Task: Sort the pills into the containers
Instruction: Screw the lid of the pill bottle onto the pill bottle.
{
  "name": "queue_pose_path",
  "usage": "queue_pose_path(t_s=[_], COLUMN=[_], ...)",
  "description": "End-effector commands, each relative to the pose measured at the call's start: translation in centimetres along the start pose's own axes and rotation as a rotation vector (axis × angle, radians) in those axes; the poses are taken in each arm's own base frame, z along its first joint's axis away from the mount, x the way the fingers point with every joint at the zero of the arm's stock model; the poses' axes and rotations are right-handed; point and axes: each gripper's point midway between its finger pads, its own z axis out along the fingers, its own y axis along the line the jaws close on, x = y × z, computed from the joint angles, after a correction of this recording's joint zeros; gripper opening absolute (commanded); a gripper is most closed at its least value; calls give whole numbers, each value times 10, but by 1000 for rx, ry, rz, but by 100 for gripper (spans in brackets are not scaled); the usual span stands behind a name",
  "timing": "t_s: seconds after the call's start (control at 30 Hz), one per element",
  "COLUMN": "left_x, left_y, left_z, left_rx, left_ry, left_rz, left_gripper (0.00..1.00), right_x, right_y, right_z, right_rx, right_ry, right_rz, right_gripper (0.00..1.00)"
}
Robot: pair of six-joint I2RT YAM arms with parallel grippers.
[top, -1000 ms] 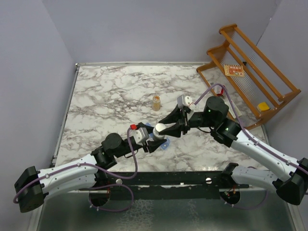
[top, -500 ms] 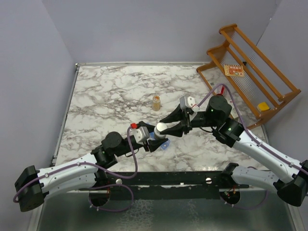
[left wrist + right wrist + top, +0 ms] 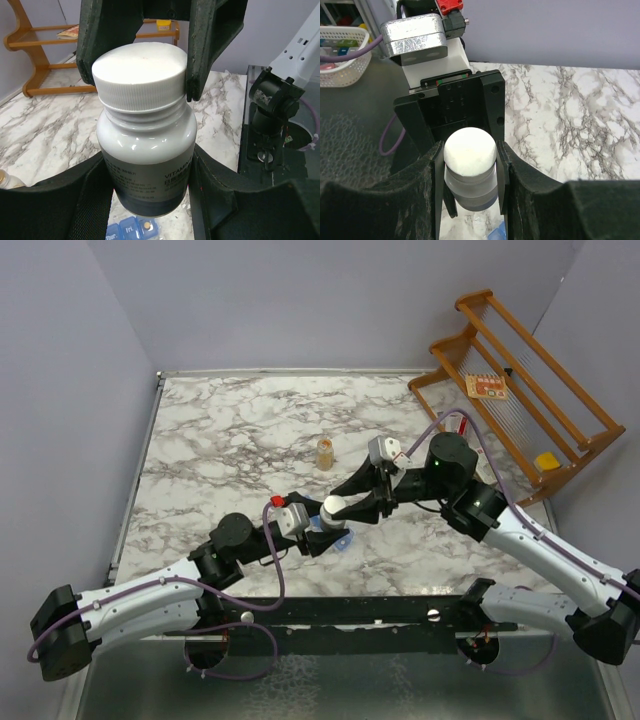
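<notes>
A white vitamin bottle with a white cap hangs above the marble table. My left gripper is shut on the bottle's body. My right gripper is shut on the white cap from the opposite side. In the top view both grippers meet at the bottle near the table's front middle. The blue containers lie on the table just below the bottle, with a yellow pill in one open compartment. A blue end of the containers shows under the left gripper.
A small amber bottle stands on the table behind the grippers. A wooden rack stands at the back right holding a card and a yellow item. A white basket sits off the table.
The right wrist rocked slightly to the right and back to the left while holding the cap. The left arm and the bottle have stayed almost in place.
</notes>
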Motion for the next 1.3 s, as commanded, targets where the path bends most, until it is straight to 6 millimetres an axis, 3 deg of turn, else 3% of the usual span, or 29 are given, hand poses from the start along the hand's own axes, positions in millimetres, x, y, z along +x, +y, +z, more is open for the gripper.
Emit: queue_pose_path(t_s=[0.0, 0.47, 0.93, 1.27], left_x=[-61, -75, -75, -80], left_y=[-13, -10, -11, 4], left_z=[0, -10, -9, -5], left_rx=[83, 51, 57, -19], left_ry=[-187, -231, -220, -223], left_rz=[68, 79, 70, 102], left_gripper=[0, 0, 0, 0], right_x=[19, 26, 30, 42], right_y=[3, 1, 3, -11], right_z=[2, -1, 4, 6], right_rx=[-28, 2, -29, 37], right_ry=[77, 96, 88, 125], right_rz=[81, 77, 104, 116], right_gripper=[1, 1, 1, 1])
